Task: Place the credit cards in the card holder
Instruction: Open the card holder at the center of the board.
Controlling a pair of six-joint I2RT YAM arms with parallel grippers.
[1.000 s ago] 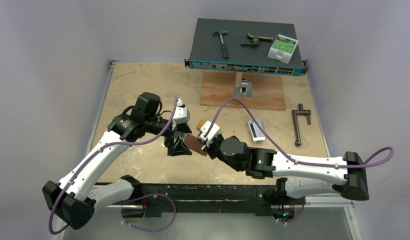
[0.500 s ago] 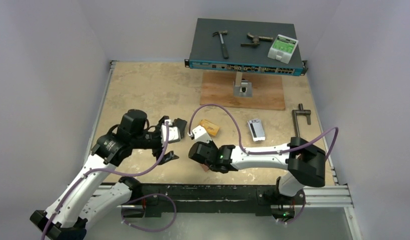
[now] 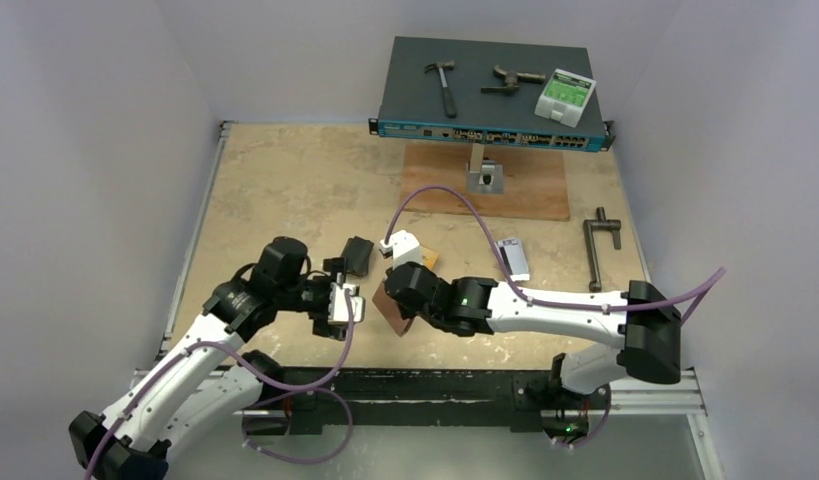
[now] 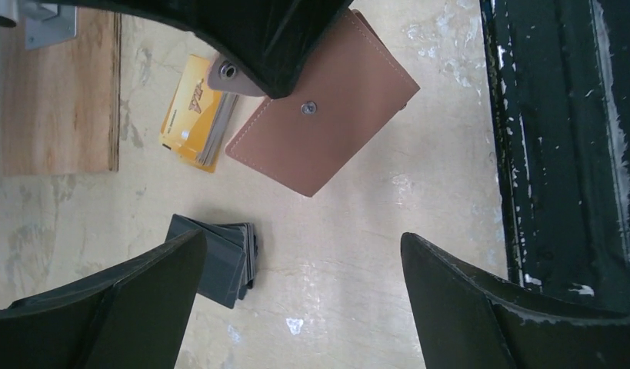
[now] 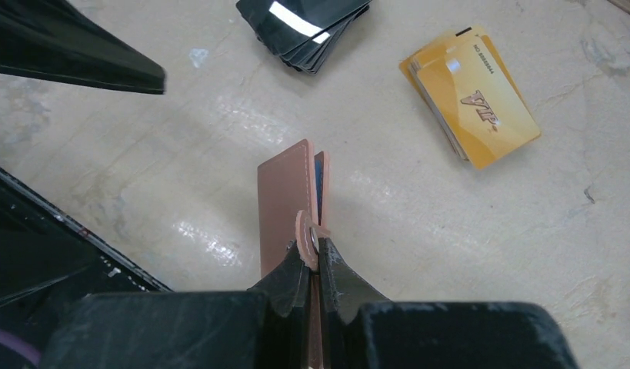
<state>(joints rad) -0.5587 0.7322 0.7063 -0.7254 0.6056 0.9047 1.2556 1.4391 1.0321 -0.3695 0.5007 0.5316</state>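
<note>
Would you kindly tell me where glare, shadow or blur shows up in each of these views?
Right wrist: a white glare streak crosses the black cards; the gold cards read sharp; the right hand, shut on the card holder, is dark near the lens. Left wrist: the open left hand has unlit, featureless fingers. Top external: even light, faint shadows, no glare.

A robotics lab cell: plain white walls [image 3: 105, 100] box in a scuffed desk [image 3: 285, 180] with a left arm [image 3: 185, 350] and right arm [image 3: 555, 310] bolted to a black rail [image 3: 425, 385], and a network switch [image 3: 490, 100], hammer [image 3: 443, 84] and plywood board [image 3: 530, 190] at the back.
</note>
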